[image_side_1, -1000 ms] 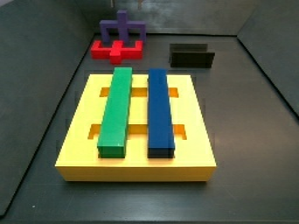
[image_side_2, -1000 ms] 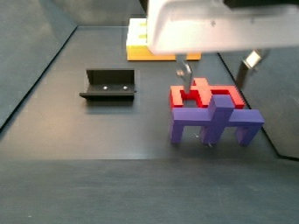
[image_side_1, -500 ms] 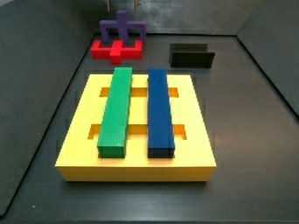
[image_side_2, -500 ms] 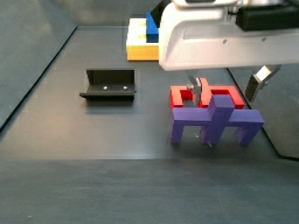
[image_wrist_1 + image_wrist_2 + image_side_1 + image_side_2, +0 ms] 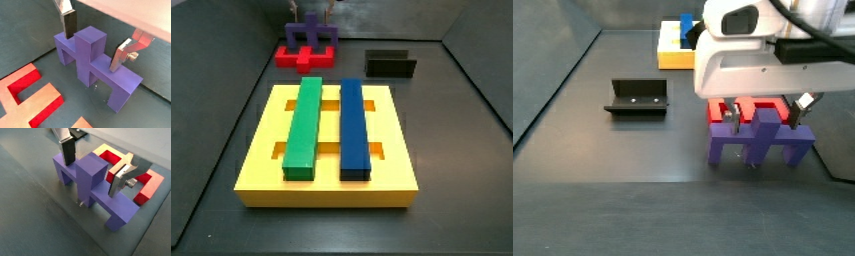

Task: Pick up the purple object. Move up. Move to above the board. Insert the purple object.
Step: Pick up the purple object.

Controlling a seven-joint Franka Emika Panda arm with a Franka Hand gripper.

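The gripper (image 5: 93,37) straddles the upright post of the purple bridge-shaped piece (image 5: 93,62), its silver plate fingers (image 5: 69,22) apart and not yet clamped. The piece stands on the dark floor at the far end, just beside the red block (image 5: 143,178), well apart from the yellow slotted board (image 5: 329,150). If the jaws close off-centre, the piece could tilt or nudge the red block.

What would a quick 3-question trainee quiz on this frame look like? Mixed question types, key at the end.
1. True or false: the gripper is already shut on the purple object.
2. In a side view, which piece lies directly beside the purple object? A) red block B) fixture C) board
3. Name the colours of the two long bars on the board.

Key
1. False. In both wrist views the fingers straddle the central post with gaps showing; the piece stands on the floor.
2. A, the red block. The fixture stands apart; the board is farther off.
3. Green bar and blue bar.
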